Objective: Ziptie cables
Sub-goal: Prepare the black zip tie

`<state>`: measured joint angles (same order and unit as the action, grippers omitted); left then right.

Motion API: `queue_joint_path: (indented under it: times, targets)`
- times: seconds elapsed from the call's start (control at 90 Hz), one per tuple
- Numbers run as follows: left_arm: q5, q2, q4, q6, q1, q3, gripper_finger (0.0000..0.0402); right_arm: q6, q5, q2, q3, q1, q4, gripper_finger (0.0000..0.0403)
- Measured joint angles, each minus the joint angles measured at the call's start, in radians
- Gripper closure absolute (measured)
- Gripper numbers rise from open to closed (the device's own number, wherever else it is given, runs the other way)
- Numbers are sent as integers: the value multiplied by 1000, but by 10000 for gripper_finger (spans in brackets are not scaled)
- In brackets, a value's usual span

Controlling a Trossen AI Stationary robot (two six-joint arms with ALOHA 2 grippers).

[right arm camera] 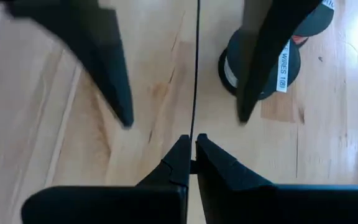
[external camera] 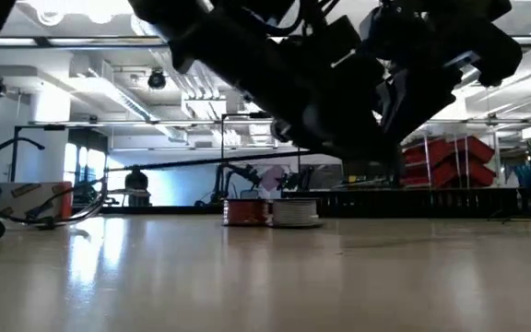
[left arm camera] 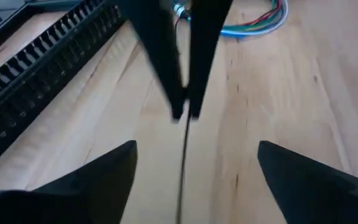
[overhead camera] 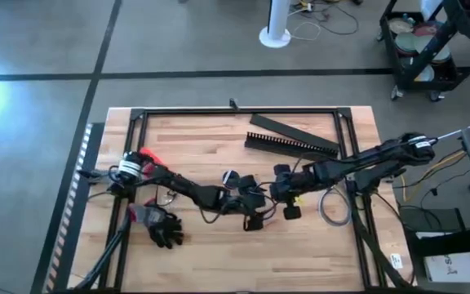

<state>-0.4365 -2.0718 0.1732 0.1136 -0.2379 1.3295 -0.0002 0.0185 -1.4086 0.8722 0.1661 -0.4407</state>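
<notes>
Table [overhead camera: 194, 147]: both arms meet mid-table. Grey cables [overhead camera: 334, 206] lie loose near right edge, unbound. Right gripper [right arm camera: 192, 144] pinches the ziptie [right arm camera: 196, 74] above the wood; left gripper [left arm camera: 194, 158] spread wide. Nothing tied yet

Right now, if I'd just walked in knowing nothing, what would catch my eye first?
Two dark arms meet over the middle of the wooden table. The right gripper pinches a thin black ziptie, while the left gripper hangs open around the same strip. Behind them lies a long comb-toothed duct, and a black glove sits near the left arm.
</notes>
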Motion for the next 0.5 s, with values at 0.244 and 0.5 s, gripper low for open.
queue_joint_path:
  times: [0.244,0.5]
  targets:
    - [-28,-6,-9,-1,-1,12,282,5,0,0,0,0,-3,403]
    - [-30,-5,-12,13,0,9,395,12,0,0,0,0,-6,402]
